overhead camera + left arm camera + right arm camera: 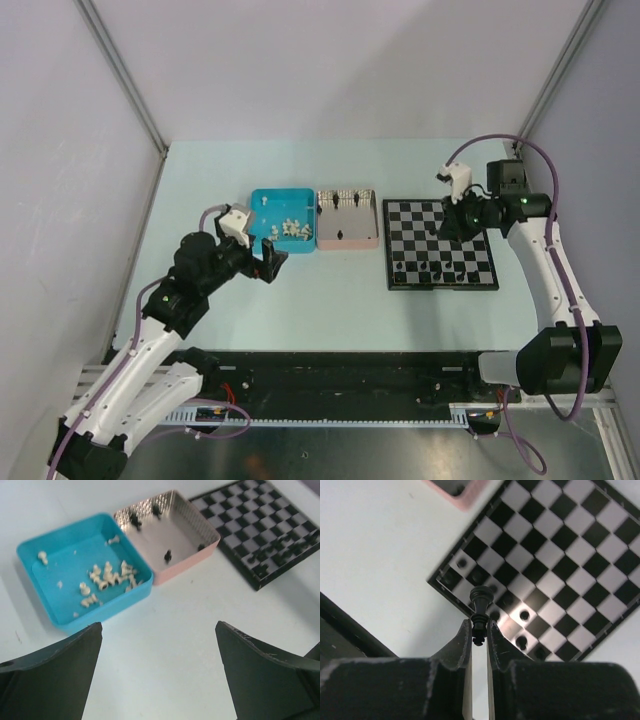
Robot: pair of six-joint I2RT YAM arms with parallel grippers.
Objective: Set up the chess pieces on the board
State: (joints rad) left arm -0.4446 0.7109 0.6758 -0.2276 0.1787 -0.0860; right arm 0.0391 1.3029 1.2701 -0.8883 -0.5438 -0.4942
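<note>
Right gripper (479, 625) pinches one glossy black piece (481, 600) over the flat chequered board (555, 545); left gripper (158, 626) gapes, well left.

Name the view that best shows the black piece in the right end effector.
Right wrist: the black piece is close and sharp, pinched in the right end effector over the board. In top external it is too small to make out; left wrist misses it.
</note>
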